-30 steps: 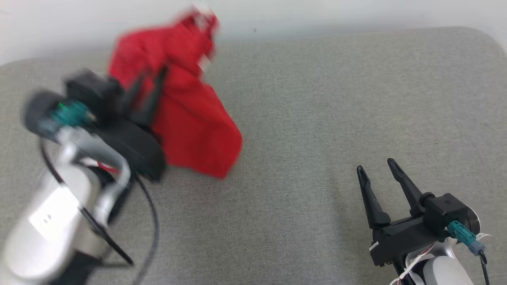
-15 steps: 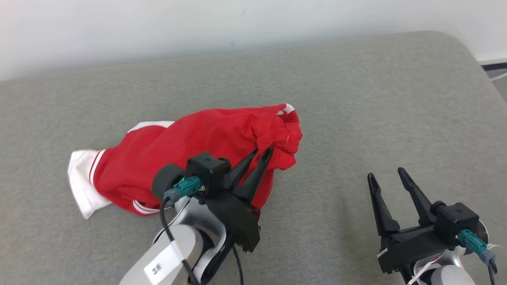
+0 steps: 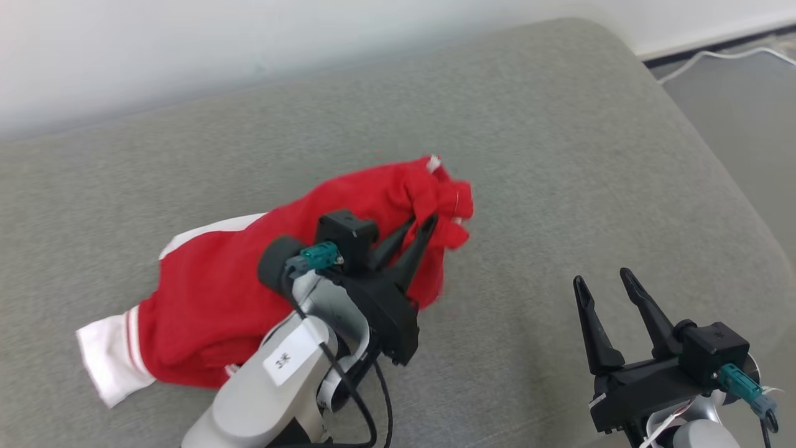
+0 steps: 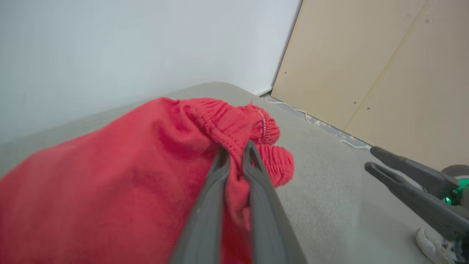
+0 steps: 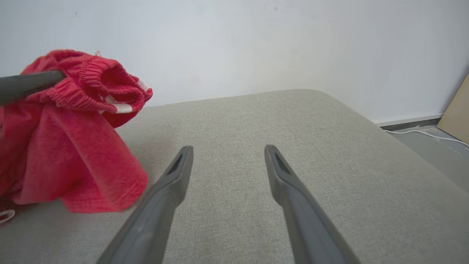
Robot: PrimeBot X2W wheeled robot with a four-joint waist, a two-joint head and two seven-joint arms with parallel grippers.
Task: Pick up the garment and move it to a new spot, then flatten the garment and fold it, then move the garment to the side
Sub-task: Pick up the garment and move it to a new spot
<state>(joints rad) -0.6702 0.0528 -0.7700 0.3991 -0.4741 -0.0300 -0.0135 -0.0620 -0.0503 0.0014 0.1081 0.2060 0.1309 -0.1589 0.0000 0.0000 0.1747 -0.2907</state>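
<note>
your left gripper (image 3: 421, 222) clamped on red garment (image 3: 224, 292) waistband, lifted off grey cushion (image 3: 559, 155); right gripper (image 3: 602, 279) spread wide, holding nothing.

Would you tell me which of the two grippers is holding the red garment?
The left gripper, shut on the garment at its waistband; the right gripper stands open.

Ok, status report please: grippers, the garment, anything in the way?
Left gripper shut on red garment at waistband, that end raised, rest draped on grey cushion. Right gripper open, idle, off the cloth. Nothing seen blocking.
</note>
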